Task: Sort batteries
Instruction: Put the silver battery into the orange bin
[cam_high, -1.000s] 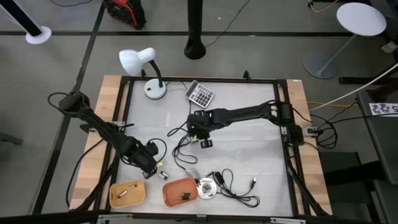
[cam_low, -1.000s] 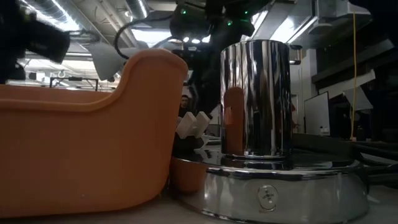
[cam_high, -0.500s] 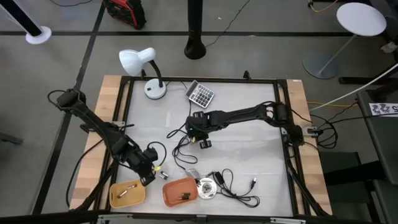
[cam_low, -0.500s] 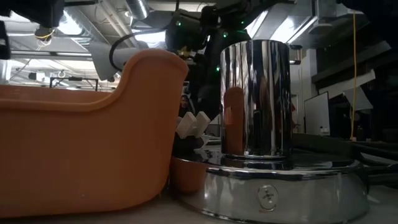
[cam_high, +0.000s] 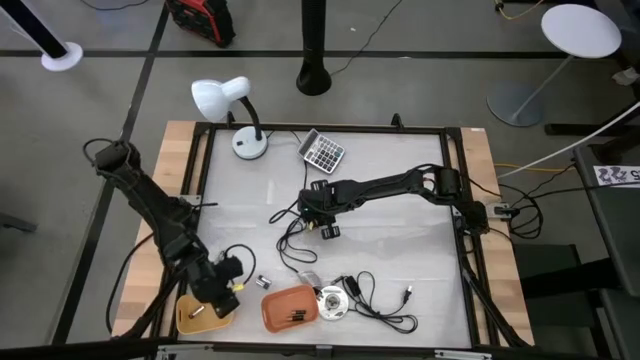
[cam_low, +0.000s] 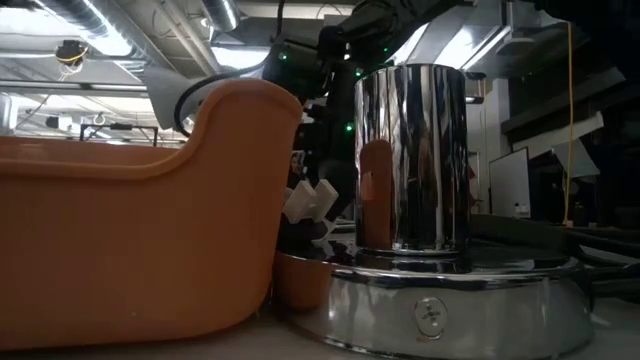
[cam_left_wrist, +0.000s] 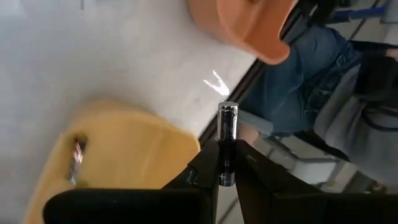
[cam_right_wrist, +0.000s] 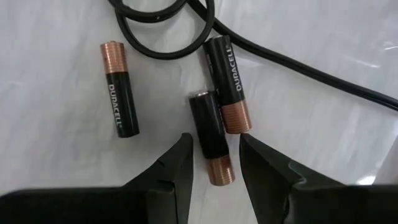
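A silvery battery (cam_left_wrist: 227, 134) is pinched upright between the closed fingers of the left gripper (cam_high: 224, 285), which is held over the yellow tray (cam_high: 190, 322). One battery (cam_left_wrist: 76, 161) is seen lying inside that tray. Just beside the yellow tray, on the side toward the right arm, the orange tray (cam_high: 279, 308) is found, with a few thin dark batteries (cam_high: 297, 316) in it. A small silvery battery (cam_high: 266, 283) is seen on the table between the left gripper and the orange tray.

Farther from the yellow tray, near the middle of the table, the right gripper (cam_high: 322, 225) is held low with its fingers apart. Between them a black and copper battery (cam_right_wrist: 209, 136) lies flat. A second one (cam_right_wrist: 226, 82) touches it, and a third (cam_right_wrist: 118, 88) lies apart, near a black cable (cam_right_wrist: 163, 25).
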